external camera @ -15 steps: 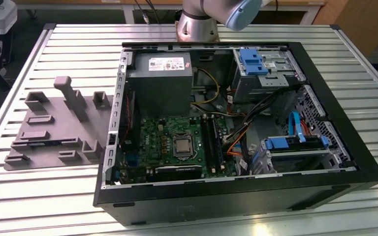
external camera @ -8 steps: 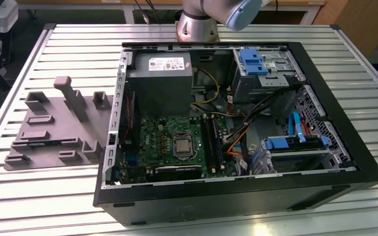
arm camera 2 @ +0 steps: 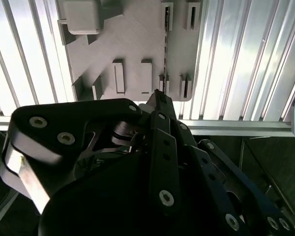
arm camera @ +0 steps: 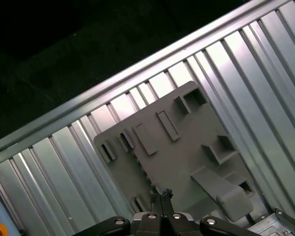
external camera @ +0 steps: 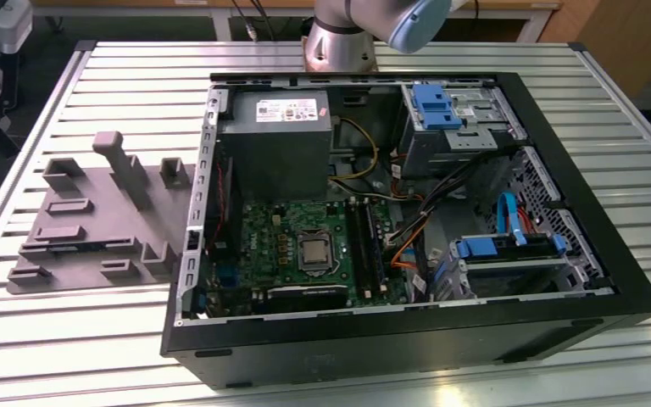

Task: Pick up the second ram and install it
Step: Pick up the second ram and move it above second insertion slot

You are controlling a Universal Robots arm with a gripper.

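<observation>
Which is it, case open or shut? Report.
Open. The case lies on its side with its upward face uncovered; the motherboard and drive bays show inside.

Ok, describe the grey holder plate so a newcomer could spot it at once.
Start at the slatted metal table with the open black computer case on it. The grey holder plate lies flat on the slats beside the case, on the exterior view's left. It alone is solid matte grey, with raised slotted blocks and one tall post.

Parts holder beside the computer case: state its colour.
The parts holder is plain grey, clearest in the exterior view.
</observation>
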